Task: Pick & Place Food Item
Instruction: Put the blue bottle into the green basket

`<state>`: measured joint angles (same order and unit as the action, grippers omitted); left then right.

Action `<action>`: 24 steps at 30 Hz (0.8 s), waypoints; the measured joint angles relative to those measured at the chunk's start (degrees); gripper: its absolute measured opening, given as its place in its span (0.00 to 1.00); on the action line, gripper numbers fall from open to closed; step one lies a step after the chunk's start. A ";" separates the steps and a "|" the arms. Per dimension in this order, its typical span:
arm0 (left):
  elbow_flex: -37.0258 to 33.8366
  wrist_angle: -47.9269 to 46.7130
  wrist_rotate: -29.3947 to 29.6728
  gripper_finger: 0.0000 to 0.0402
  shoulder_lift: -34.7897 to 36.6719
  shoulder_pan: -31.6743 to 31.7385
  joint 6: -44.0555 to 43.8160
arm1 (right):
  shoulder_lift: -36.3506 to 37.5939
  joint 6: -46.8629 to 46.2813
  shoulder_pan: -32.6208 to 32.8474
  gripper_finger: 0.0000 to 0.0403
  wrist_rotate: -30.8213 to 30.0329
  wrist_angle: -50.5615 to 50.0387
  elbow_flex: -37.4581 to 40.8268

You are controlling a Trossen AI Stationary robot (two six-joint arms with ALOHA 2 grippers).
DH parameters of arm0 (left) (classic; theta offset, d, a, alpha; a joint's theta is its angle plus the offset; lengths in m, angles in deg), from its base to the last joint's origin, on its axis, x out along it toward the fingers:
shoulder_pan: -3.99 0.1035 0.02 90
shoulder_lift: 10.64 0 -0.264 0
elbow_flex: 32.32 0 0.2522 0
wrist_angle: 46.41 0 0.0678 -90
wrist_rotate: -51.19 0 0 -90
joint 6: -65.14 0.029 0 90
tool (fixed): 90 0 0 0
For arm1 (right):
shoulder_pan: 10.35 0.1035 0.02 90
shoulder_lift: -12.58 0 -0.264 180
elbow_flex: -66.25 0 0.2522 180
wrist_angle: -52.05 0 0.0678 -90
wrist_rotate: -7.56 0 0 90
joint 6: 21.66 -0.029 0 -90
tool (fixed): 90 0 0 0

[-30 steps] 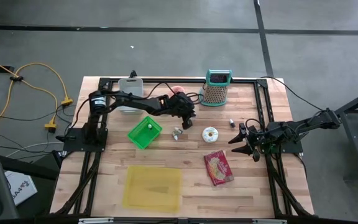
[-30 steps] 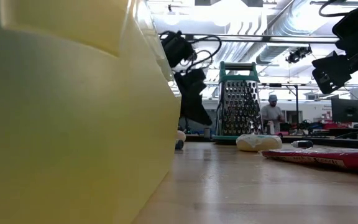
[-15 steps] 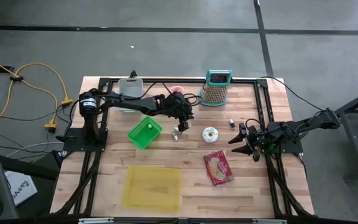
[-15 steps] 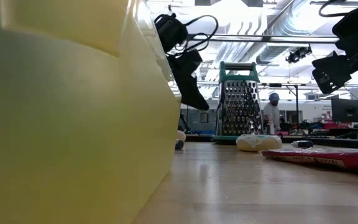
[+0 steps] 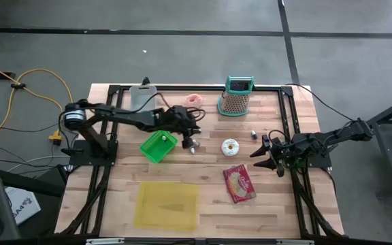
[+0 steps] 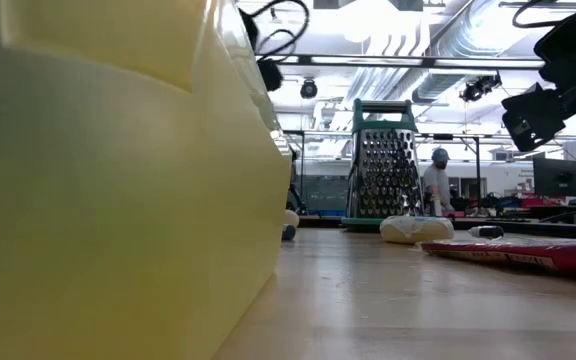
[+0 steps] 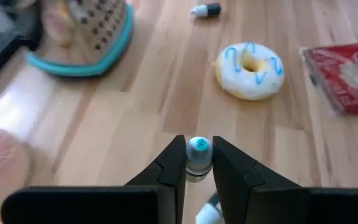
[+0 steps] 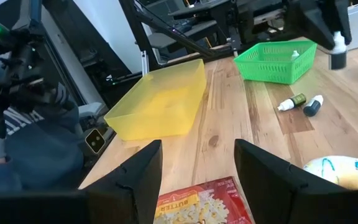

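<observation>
One small blue-capped bottle (image 7: 198, 148) sits pinched between the jaws of the left gripper (image 7: 198, 163), clear of the table and hanging just beside the green basket (image 5: 158, 145). It reads as a dropper bottle, not obviously food, though the task says food item. Two more small bottles (image 8: 302, 103) lie on the wood under and just beside it. Change over the last second: the left arm has pulled back from its stretch toward the far edge, near the grater (image 5: 236, 96), and now sits closer to the basket. The pink donut (image 5: 194, 99) it was covering now shows in the high view. In the low view the gripper has risen almost out of frame, with only cabling left up top. My read is that the pick is done and the carry is under way, with the basket the likely drop spot since it is nearest, but the yellow bin (image 5: 167, 204) at the near edge is possible too. The white donut with blue icing (image 5: 230, 145) and the red popcorn packet (image 5: 239, 182) are untouched, well apart from the held bottle. The right gripper (image 5: 271, 155) is parked at the right side, same spot as before, jaws partly open with nothing in them. A person stands in the room far behind the table.
</observation>
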<state>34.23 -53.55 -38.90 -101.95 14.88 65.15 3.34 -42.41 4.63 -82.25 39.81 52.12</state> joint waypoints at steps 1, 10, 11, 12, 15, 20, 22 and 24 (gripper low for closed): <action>-1.38 -0.08 0.70 0.14 1.51 -0.35 -0.27 | 0.02 0.00 0.01 0.47 0.02 0.00 0.00; -11.92 -1.10 5.46 0.14 13.93 -2.67 -4.20 | -0.32 0.01 0.01 0.47 -0.03 0.11 0.00; -13.16 -0.88 6.10 0.14 15.15 -2.90 -5.13 | -0.35 0.01 0.02 0.47 0.00 0.09 0.00; -14.55 -1.47 6.70 0.14 16.67 -3.11 -6.08 | -0.35 0.01 0.02 0.47 0.00 0.10 0.01; -18.32 -1.61 9.52 0.14 20.79 -4.62 -7.83 | -0.51 0.00 0.02 0.47 0.00 0.02 0.00; -23.75 -3.03 14.29 0.14 28.12 -7.86 -10.73 | -0.56 0.02 0.02 0.47 0.00 0.02 0.00; -24.99 -4.19 15.90 0.14 30.04 -9.46 -12.43 | -0.65 0.01 0.01 0.47 0.00 0.00 0.00; -26.02 -6.73 17.36 0.14 31.90 -10.88 -14.31 | -0.63 0.00 0.00 0.47 0.00 0.00 0.00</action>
<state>8.21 -60.28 -21.54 -70.05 4.00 50.83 2.71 -42.41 4.63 -82.25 39.81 52.12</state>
